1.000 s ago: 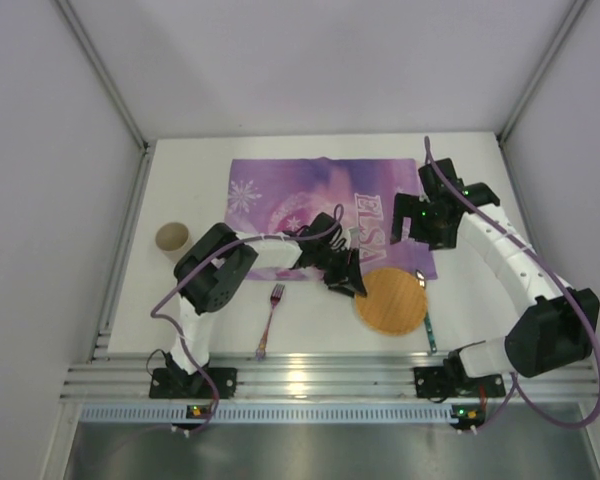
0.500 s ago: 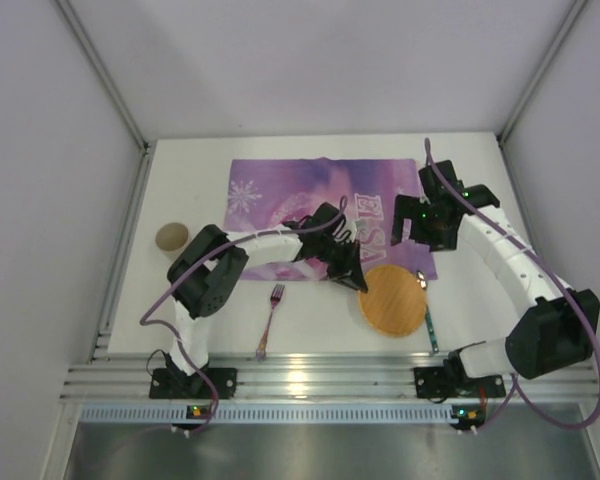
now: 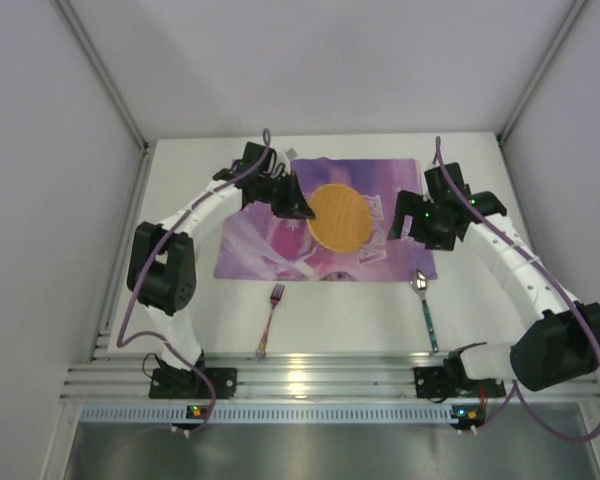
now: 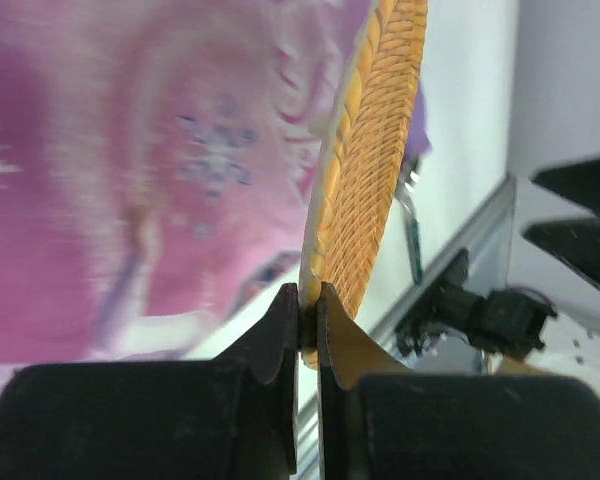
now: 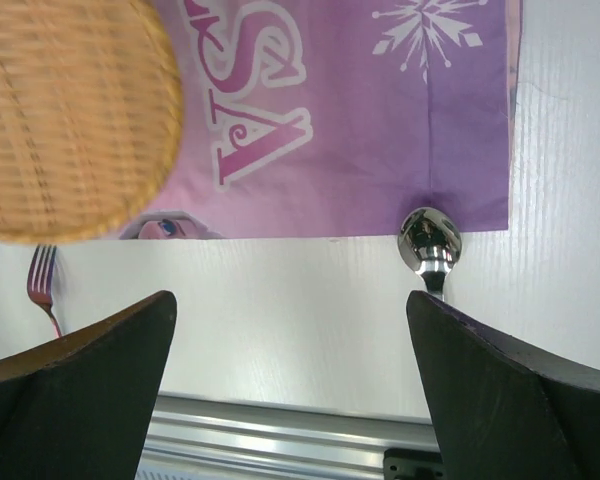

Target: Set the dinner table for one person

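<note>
The dinner table (image 3: 350,315) is the white top that lies under the purple placemat (image 3: 375,180) and spreads out on every side of it, with a ribbed metal rail (image 3: 310,380) along its near edge. In front of the left part of the placemat's near edge a fork (image 3: 271,318) lies on the white surface, its tines pointing to the placemat but apart from it. Over the left half of the placemat the left gripper (image 4: 302,295) is pinched tightly on the rim of a round woven disc (image 3: 340,217). The disc is over the middle of the placemat, and I cannot tell whether it touches the cloth. Over the right side of the placemat the right gripper (image 5: 290,295) stands wide apart and holds nothing. At the placemat's near right corner lies a spoon (image 3: 423,300), its bowl right at the cloth's edge.
</note>
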Controlling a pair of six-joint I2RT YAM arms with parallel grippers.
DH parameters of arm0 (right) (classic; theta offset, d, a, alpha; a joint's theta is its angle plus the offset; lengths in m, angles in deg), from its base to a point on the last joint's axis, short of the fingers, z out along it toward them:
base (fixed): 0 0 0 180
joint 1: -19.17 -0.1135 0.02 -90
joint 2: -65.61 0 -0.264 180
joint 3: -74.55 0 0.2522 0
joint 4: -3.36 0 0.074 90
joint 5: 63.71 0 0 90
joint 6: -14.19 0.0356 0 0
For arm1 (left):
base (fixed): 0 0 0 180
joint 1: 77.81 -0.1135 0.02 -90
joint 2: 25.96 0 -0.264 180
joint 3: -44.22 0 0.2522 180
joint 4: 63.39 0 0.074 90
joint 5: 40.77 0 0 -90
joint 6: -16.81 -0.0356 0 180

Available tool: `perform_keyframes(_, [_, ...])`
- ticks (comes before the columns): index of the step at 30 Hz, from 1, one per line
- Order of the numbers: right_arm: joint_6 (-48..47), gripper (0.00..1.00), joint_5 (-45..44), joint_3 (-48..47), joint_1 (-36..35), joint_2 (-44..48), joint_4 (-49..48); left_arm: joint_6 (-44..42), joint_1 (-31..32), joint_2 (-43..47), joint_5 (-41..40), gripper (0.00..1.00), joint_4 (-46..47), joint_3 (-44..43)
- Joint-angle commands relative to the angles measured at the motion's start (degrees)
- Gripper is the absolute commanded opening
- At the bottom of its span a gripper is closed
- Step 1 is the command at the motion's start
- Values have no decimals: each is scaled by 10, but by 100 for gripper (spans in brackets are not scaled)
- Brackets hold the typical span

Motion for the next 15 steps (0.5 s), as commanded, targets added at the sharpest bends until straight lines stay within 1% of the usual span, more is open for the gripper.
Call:
perform_keyframes(1, [8,100,12,-20,8,0,-23,-31,-53,-17,-64,0,-41,-39])
perform_keyframes(5, [6,100,15,-15,8,-4,-26,-49,-61,-52,-105,0,-46,-76])
perform_keyframes(9, [1,100,22,-13,9,-19,-28,-41,-61,-99,-101,0,-36,-97])
perform_keyframes(13, [-5,100,23,-23,9,-30,-25,-25,-61,-126,-91,0,-15,-78])
perform_keyframes(15, [-9,100,22,-29,8,-34,-22,-18,-61,-124,-109,0,-10,-55])
